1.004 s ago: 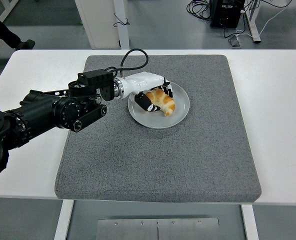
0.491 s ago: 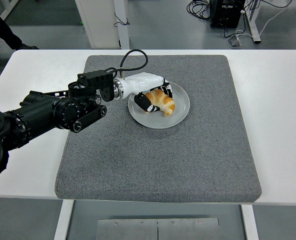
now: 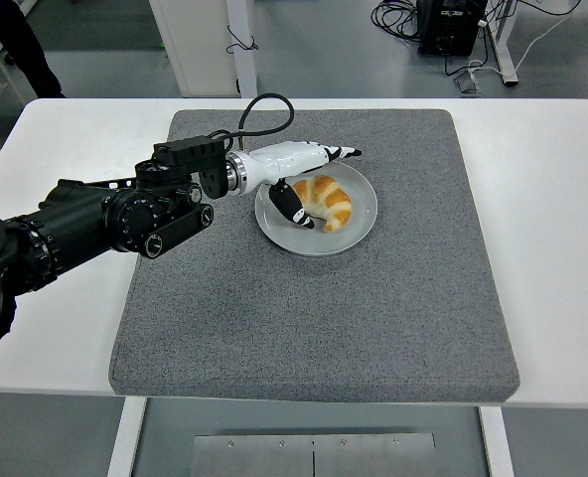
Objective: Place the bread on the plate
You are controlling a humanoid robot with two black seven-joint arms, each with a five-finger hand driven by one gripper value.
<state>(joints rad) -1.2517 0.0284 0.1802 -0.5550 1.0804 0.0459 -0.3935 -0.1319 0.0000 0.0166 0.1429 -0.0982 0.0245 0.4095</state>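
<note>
The left hand (image 3: pixel 309 177) sits over the far-left part of the plate (image 3: pixel 361 227), white-shelled with dark fingertips. Its fingers (image 3: pixel 342 153) are stretched out flat and spread, pointing right past the plate's far rim, while the thumb (image 3: pixel 292 210) hangs down on the near side, just beside the bread (image 3: pixel 324 200) — open, with nothing gripped between them. Whether the thumb actually touches the crust I can't tell from here.

The bread, a golden croissant, lies on the plate, about at its middle, curved with its ends pointing toward the near edge. The plate is a round grey dish resting on the grey mat (image 3: pixel 314 318), in the mat's far half and slightly left of centre.

Behind the hand, the black left arm (image 3: pixel 95 224) runs back to the left edge, low over the mat's left border and the white table (image 3: pixel 552 199) — a black cable (image 3: pixel 264 111) loops up from the wrist. At the top left corner stands a person's dark-clad leg (image 3: pixel 21 45)
</note>
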